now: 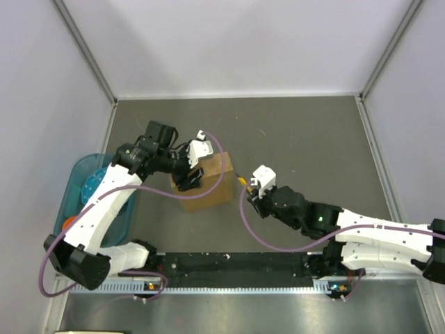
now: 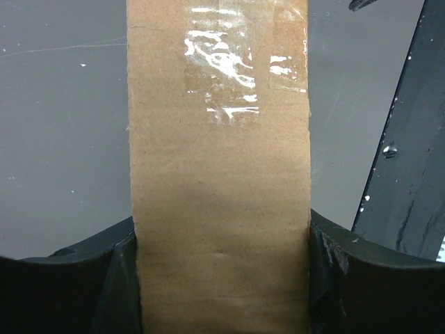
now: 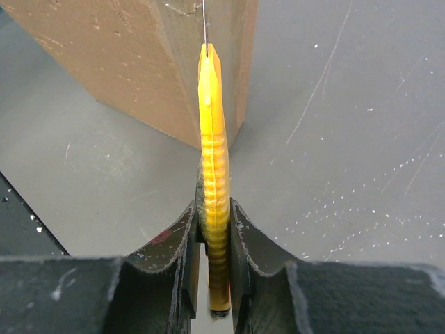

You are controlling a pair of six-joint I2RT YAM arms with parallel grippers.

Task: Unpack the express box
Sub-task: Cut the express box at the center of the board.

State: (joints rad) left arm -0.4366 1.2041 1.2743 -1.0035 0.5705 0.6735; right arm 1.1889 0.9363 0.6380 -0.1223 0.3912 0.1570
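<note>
Tub: a translucent blue plastic tub (image 1: 83,182) sits well to the left of the box, at the table's edge.
Left gripper: the left gripper (image 2: 222,278) is spread wide across the thin dimension of the box. Its black fingers (image 2: 334,268) press flat on the two opposite faces, so it is pinching the cardboard.
Box: the flat, plain brown cardboard express box (image 1: 211,182) stands up on the grey table (image 1: 313,132) between the two grippers. Whether its lower edge bears on the table cannot be told.
Tape: a strip of clear glossy tape (image 2: 222,69) lies on the box's narrow side, at the end away from the left fingers.
Handling: the box probably weighs little. Its walls look stiff but would likely dent under a hard squeeze. The matte board should give good friction, while the tape is slick.
Hold: the best grip is across the thin dimension, clear of the tape, which leaves the seam free to be cut.
Knife: a small yellow plastic utility knife (image 3: 214,174) with a ribbed back has its thin blade out. It points at the box's right-hand corner edge, and contact cannot be judged.
Right gripper: the right gripper (image 3: 214,229), just right of the box, is pressed together on the knife handle.
</note>
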